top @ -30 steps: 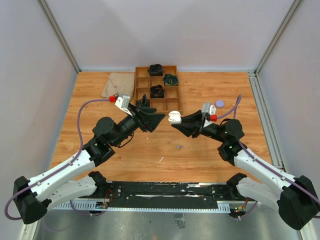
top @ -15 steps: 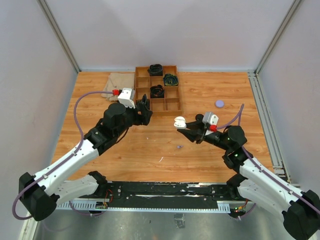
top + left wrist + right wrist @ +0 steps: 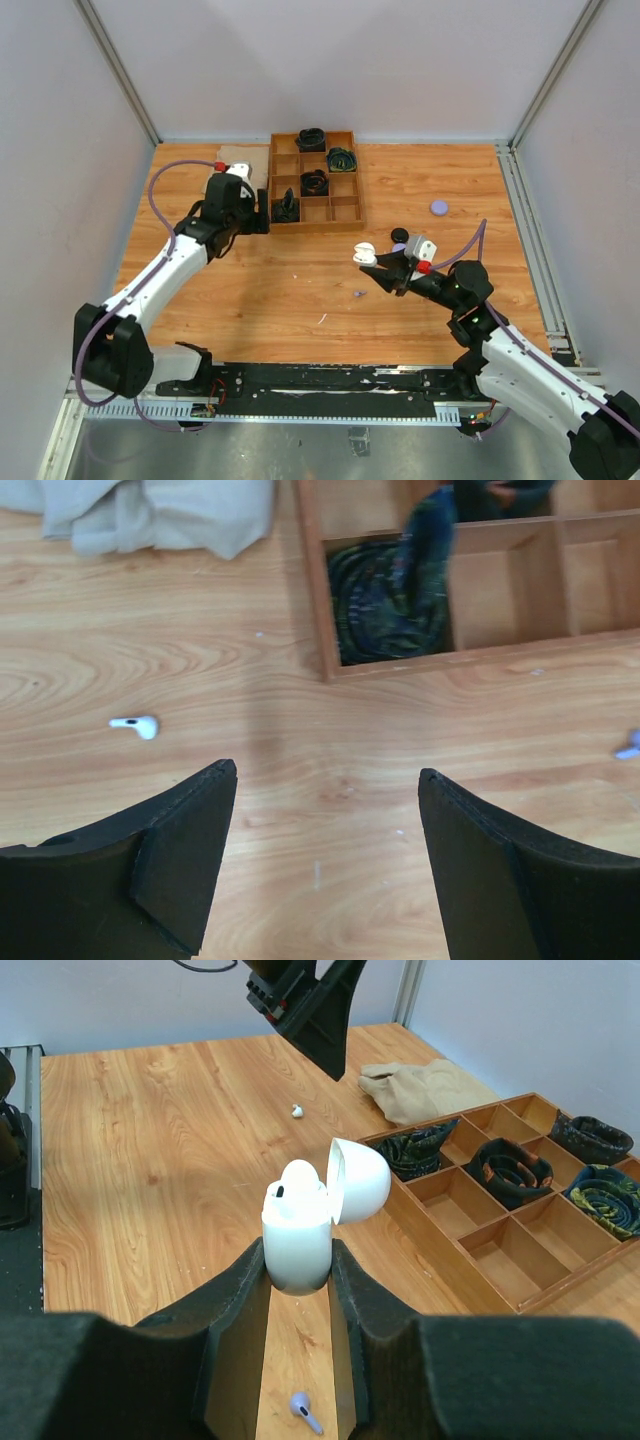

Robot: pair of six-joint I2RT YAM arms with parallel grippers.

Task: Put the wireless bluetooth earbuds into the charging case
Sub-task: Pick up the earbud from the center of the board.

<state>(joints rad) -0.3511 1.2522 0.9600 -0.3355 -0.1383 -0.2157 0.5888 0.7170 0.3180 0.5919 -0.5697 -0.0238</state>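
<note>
My right gripper (image 3: 298, 1257) is shut on the white charging case (image 3: 296, 1232), held upright above the table with its lid (image 3: 360, 1180) hinged open. A white rounded top shows in one well. In the top view the right gripper (image 3: 373, 264) carries the case (image 3: 364, 254) at mid-table. A lilac earbud (image 3: 305, 1412) lies on the wood below it, also seen as the lilac earbud (image 3: 358, 294). A white earbud (image 3: 136, 725) lies ahead and left of my left gripper (image 3: 325, 778), which is open and empty. That left gripper (image 3: 256, 218) is beside the wooden tray.
The wooden compartment tray (image 3: 343, 208) holds dark coiled items at the back centre. A beige cloth (image 3: 150, 515) lies left of it. A lilac puck (image 3: 439, 207) sits at the right. The same lilac earbud (image 3: 628, 746) shows at the left wrist view's right edge.
My left arm has swung back and left from the case to the tray's left side, its jaws opening wider. My right gripper moved nearer and slightly right, still holding the case.
</note>
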